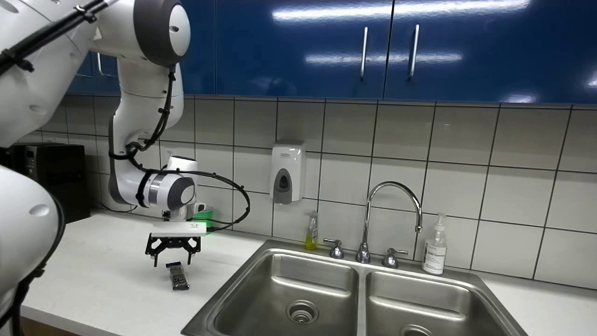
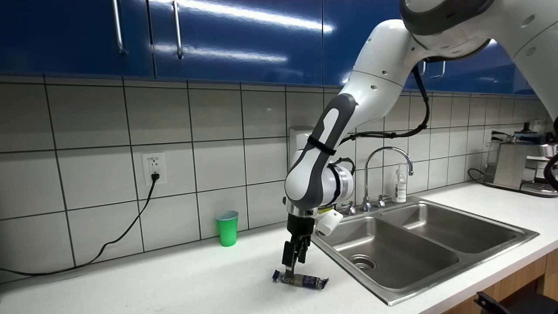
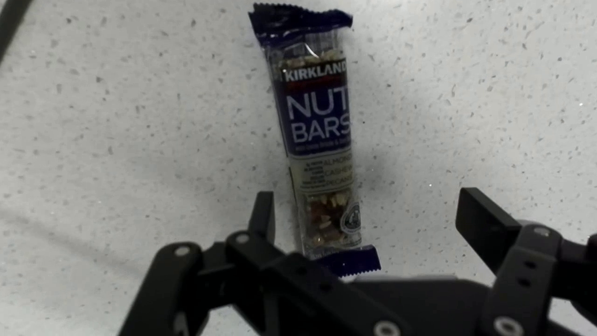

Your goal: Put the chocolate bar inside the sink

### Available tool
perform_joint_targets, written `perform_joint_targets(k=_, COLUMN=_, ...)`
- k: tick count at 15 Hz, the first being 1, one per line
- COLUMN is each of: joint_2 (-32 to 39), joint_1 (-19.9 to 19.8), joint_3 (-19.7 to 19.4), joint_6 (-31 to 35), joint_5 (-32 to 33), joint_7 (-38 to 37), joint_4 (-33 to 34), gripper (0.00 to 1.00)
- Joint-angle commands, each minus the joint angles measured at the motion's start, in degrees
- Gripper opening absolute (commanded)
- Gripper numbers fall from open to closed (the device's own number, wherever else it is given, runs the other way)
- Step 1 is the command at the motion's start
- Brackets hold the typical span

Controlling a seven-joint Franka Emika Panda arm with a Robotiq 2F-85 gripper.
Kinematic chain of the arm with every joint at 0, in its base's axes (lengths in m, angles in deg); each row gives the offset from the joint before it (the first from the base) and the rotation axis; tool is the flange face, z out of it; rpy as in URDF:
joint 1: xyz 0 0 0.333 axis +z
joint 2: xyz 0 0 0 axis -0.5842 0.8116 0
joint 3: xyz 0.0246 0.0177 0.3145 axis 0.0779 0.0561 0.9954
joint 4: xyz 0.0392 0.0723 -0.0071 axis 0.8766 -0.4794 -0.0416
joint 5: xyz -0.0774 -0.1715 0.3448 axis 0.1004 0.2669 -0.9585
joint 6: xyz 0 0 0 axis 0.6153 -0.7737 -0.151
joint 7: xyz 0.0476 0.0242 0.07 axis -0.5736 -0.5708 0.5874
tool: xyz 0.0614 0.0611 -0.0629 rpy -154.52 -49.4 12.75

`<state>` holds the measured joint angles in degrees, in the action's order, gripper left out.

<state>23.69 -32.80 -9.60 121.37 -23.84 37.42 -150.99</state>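
The chocolate bar is a nut bar in a clear and dark blue wrapper. It lies flat on the white counter beside the sink, in both exterior views [image 1: 179,278] [image 2: 308,281] and in the wrist view [image 3: 322,126]. My gripper [image 1: 172,264] [image 2: 289,274] points down over the bar's end. In the wrist view the gripper [image 3: 366,200] is open and empty, its fingers on either side of the bar's lower end, the bar nearer the left finger. The steel double-basin sink [image 1: 362,294] [image 2: 348,266] shows in both exterior views, with its gooseneck faucet [image 1: 368,219].
A green cup [image 2: 227,229] stands by the tiled wall behind the arm. A yellow soap bottle [image 1: 311,231] and a pump bottle [image 1: 434,254] stand on the sink's back rim. A black cord [image 2: 124,231] runs along the wall. A coffee machine [image 2: 514,163] stands beyond the sink.
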Motion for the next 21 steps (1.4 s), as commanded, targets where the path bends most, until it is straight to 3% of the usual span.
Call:
perform_joint_targets(k=1, joint_2=1.91, joint_1=-1.93, joint_3=1.27, joint_6=-0.88, joint_5=2.41, joint_7=1.86, joint_4=2.27, gripper=1.00)
perform_joint_targets(k=18, joint_2=6.74, joint_1=-1.17, joint_3=-0.60, joint_6=-0.78, joint_5=6.95, joint_7=0.25, joint_4=5.43, gripper=1.00)
perform_joint_targets(k=19, joint_2=6.77, joint_1=-1.08, joint_3=-0.79, joint_6=-0.81, joint_5=7.05, joint_7=0.17, joint_4=5.51, gripper=0.97)
perform_joint_targets(k=20, joint_2=6.83, joint_1=-1.02, joint_3=-0.95, joint_6=-0.89, joint_5=7.14, joint_7=0.11, joint_4=5.57, gripper=0.73)
perform_joint_targets(k=21, joint_2=6.87, joint_1=-0.93, joint_3=-1.17, joint_6=-0.97, joint_5=7.28, joint_7=0.02, joint_4=5.60, gripper=0.73)
